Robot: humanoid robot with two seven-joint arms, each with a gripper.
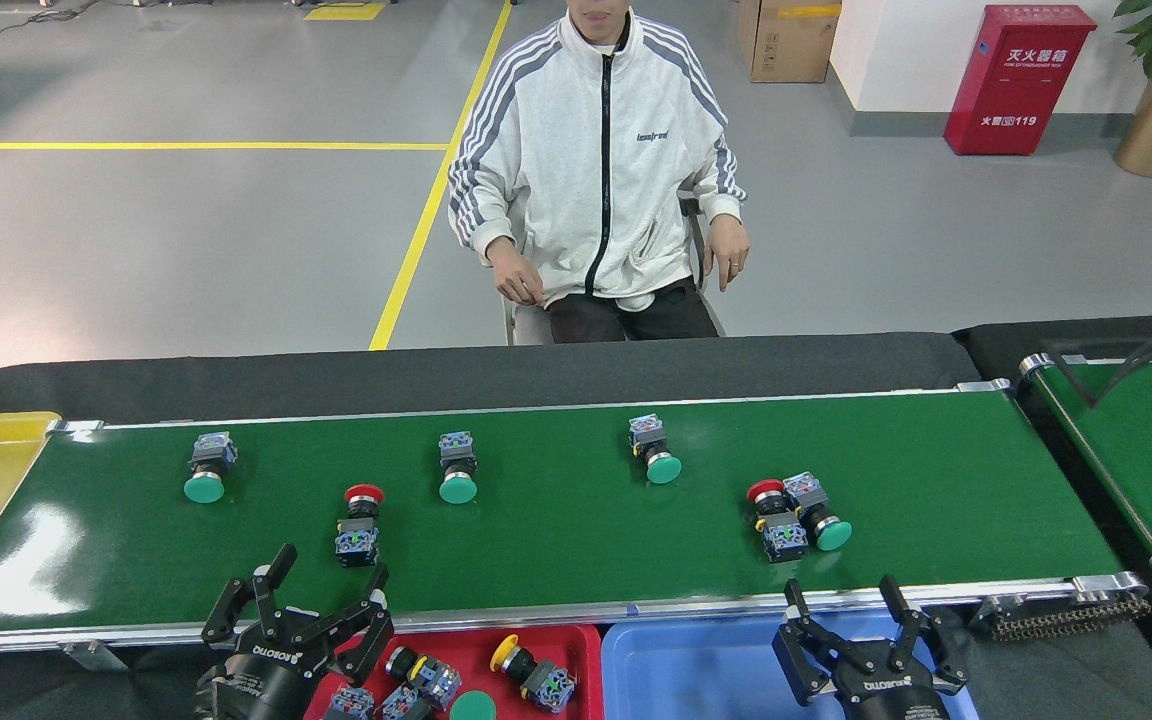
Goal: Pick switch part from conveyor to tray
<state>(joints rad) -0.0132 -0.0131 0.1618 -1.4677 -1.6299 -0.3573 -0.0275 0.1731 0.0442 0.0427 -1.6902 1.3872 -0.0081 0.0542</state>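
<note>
Both hands gape empty: left hand [321,600] near red-capped switch [359,523], right hand [844,600] seemingly just below the paired switches [796,515].

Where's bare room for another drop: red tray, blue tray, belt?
The blue tray shows bare ahead of the right gripper. The conveyor is bare right of the red and green switch pair. The red tray is crowded with switches.

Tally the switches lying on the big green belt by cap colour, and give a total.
Green-capped switches: 4
Red-capped switches: 2
Total on the conveyor: 6
</note>
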